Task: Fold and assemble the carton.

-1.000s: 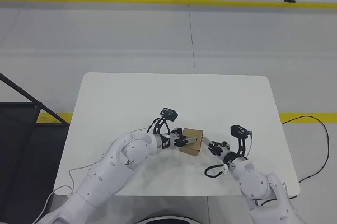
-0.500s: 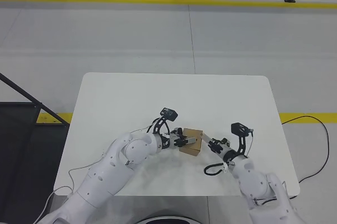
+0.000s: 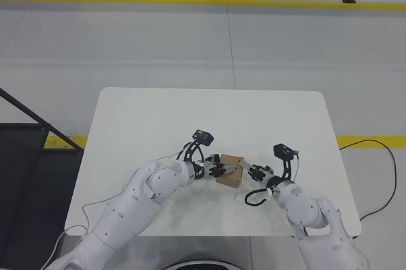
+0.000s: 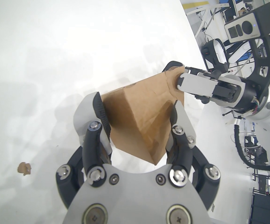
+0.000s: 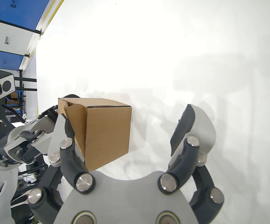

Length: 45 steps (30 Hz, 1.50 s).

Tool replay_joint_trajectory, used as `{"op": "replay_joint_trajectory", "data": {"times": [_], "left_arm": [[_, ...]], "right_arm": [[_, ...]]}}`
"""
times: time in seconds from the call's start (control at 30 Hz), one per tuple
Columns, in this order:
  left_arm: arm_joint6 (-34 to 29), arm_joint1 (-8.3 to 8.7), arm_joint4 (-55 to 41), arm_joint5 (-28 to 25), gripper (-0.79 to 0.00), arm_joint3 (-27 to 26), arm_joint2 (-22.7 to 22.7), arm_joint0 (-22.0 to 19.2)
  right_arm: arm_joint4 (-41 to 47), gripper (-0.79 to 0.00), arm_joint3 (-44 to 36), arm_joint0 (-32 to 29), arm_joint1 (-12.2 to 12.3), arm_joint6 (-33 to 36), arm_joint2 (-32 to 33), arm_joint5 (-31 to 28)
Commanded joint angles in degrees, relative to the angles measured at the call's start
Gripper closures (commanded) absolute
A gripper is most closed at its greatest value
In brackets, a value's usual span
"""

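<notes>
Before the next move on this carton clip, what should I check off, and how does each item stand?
1. Left tool gripping the brown cardboard carton: ok, its fingers press two opposite sides.
2. Right tool open: ok, one finger sits against the carton's flap end, the other stands free.
3. End flap tucked flush: cannot tell, its edge looks slightly raised.
4. Carton resting on the white table: cannot tell.
5. Small brown scrap clear of the carton: ok, it lies apart on the table.
</notes>
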Motion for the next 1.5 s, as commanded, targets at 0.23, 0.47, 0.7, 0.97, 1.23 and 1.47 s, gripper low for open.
{"op": "replay_joint_trajectory", "data": {"times": [0.23, 0.47, 0.7, 0.97, 1.23, 1.47], "left_arm": [[-0.14, -0.03, 0.17, 0.09, -0.542, -0.30, -0.18, 0.25], [-0.29, -0.06, 0.17, 0.05, -0.542, -0.25, -0.35, 0.35], [-0.19, -0.08, 0.20, -0.26, -0.545, -0.25, -0.55, 0.45], [-0.35, -0.08, 0.21, -0.44, -0.545, -0.41, -0.77, 0.60], [-0.54, -0.06, 0.28, -0.52, -0.542, -0.54, -1.03, 0.74], [-0.23, -0.07, 0.36, -0.63, -0.551, -0.84, -1.22, 0.87]], "right_arm": [[1.23, -0.785, 0.35, 0.23, -0.07, -1.89, 0.37, -0.74], [2.04, -0.785, -0.80, -0.38, -0.17, -4.67, 0.72, -0.89], [2.10, -0.785, -0.33, 0.18, -0.24, -4.76, 0.35, -0.74], [3.62, -0.785, 3.89, 3.33, -0.35, -1.56, -0.13, -0.32], [4.16, -0.785, 6.39, 5.15, -0.41, -0.11, -0.71, -0.38], [4.41, -0.785, 5.54, 4.47, -0.34, -2.01, -0.14, -1.52]]}}
